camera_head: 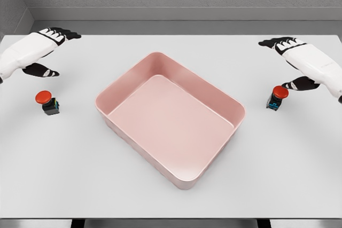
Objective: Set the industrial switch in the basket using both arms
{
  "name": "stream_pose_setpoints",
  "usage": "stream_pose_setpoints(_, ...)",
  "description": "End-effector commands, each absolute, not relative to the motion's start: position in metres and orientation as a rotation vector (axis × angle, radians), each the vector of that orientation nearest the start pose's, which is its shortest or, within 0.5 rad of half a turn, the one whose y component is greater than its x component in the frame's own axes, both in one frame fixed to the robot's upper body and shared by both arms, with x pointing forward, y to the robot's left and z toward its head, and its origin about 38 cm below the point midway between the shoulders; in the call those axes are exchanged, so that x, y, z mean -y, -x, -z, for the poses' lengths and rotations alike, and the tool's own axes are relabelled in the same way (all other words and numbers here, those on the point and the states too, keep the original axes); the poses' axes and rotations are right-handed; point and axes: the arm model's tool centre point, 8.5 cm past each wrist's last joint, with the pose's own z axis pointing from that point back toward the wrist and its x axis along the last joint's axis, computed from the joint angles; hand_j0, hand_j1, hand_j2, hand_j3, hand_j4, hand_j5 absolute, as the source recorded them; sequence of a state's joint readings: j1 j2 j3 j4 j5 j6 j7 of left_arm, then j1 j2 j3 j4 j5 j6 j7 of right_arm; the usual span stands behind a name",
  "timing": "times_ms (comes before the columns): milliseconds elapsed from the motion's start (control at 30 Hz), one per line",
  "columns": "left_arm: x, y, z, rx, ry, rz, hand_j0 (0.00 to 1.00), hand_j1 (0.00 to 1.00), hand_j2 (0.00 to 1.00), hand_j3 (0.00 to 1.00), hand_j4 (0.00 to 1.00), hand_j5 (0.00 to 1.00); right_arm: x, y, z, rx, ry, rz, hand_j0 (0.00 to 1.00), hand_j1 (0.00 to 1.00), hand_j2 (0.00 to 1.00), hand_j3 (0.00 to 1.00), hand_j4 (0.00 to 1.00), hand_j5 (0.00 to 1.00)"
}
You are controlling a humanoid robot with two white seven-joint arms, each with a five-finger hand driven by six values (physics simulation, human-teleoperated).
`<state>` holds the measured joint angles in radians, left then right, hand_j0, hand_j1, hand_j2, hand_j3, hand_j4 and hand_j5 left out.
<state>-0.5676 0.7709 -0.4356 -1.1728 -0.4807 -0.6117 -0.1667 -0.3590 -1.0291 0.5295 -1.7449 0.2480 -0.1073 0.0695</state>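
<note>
Head view shows my left hand (pixel 47 46) spread and empty, hovering near the left switch (pixel 48 101) on the table (pixel 171 196). Between both switches sits the pink basket (pixel 235 111) (nothing in it yet). My right hand (pixel 291 60), also spread, hangs just beside the right switch (pixel 277 97). I judge the reach is in hand; next, both hands must lower and close.

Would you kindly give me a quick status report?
Left hand and right hand open, holding nothing. Left switch and right switch on table, outside pink basket. Nothing in the way.
</note>
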Motion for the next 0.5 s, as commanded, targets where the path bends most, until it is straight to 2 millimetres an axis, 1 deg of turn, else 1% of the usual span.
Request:
stream_pose_setpoints(0,-0.384,-0.461,-0.205,1.581,-0.676,1.636,1.0,1.0,1.0,1.0,1.0,1.0,0.343,-0.392,-0.232,1.532,0.688,-1.513,1.0,1.0,1.0,1.0,1.0,1.0)
stream_pose_setpoints(33,-0.383,-0.461,-0.206,1.583,-0.677,1.639,1.0,1.0,1.0,1.0,1.0,1.0,0.342,-0.392,-0.231,1.536,0.683,-1.515,1.0,1.0,1.0,1.0,1.0,1.0)
stream_pose_setpoints(67,-0.39,-0.46,-0.21,1.568,-0.694,1.645,1.0,1.0,1.0,1.0,1.0,1.0,0.344,-0.392,-0.233,1.535,0.687,-1.515,1.0,1.0,1.0,1.0,1.0,1.0)
stream_pose_setpoints(100,-0.404,-0.456,-0.218,1.538,-0.727,1.662,1.0,1.0,1.0,1.0,1.0,1.0,0.349,-0.39,-0.234,1.525,0.7,-1.519,1.0,1.0,1.0,1.0,1.0,1.0)
stream_pose_setpoints(133,-0.402,-0.454,-0.223,1.537,-0.735,1.688,1.0,1.0,1.0,1.0,1.0,1.0,0.354,-0.389,-0.236,1.507,0.713,-1.529,1.0,1.0,1.0,1.0,1.0,1.0)
stream_pose_setpoints(167,-0.41,-0.449,-0.232,1.517,-0.763,1.715,1.0,1.0,1.0,1.0,1.0,1.0,0.357,-0.386,-0.228,1.482,0.702,-1.528,1.0,1.0,1.0,1.0,1.0,1.0)
stream_pose_setpoints(233,-0.424,-0.444,-0.242,1.482,-0.798,1.732,1.0,1.0,1.0,1.0,1.0,1.0,0.358,-0.385,-0.223,1.45,0.687,-1.54,1.0,1.0,1.0,1.0,1.0,1.0)
stream_pose_setpoints(300,-0.433,-0.442,-0.246,1.459,-0.816,1.741,1.0,1.0,1.0,1.0,1.0,1.0,0.358,-0.382,-0.212,1.346,0.619,-1.606,1.0,1.0,1.0,1.0,1.0,1.0)
stream_pose_setpoints(367,-0.44,-0.439,-0.25,1.434,-0.832,1.754,1.0,1.0,1.0,1.0,1.0,1.0,0.359,-0.382,-0.209,1.307,0.6,-1.627,1.0,1.0,1.0,1.0,1.0,1.0)
stream_pose_setpoints(400,-0.441,-0.439,-0.249,1.416,-0.844,1.77,1.0,1.0,1.0,1.0,1.0,1.0,0.36,-0.38,-0.205,1.248,0.561,-1.663,1.0,1.0,1.0,1.0,1.0,1.0)
stream_pose_setpoints(467,-0.443,-0.438,-0.244,1.365,-0.869,1.818,1.0,1.0,1.0,1.0,1.0,1.0,0.359,-0.38,-0.202,1.192,0.524,-1.697,1.0,1.0,1.0,1.0,1.0,1.0)
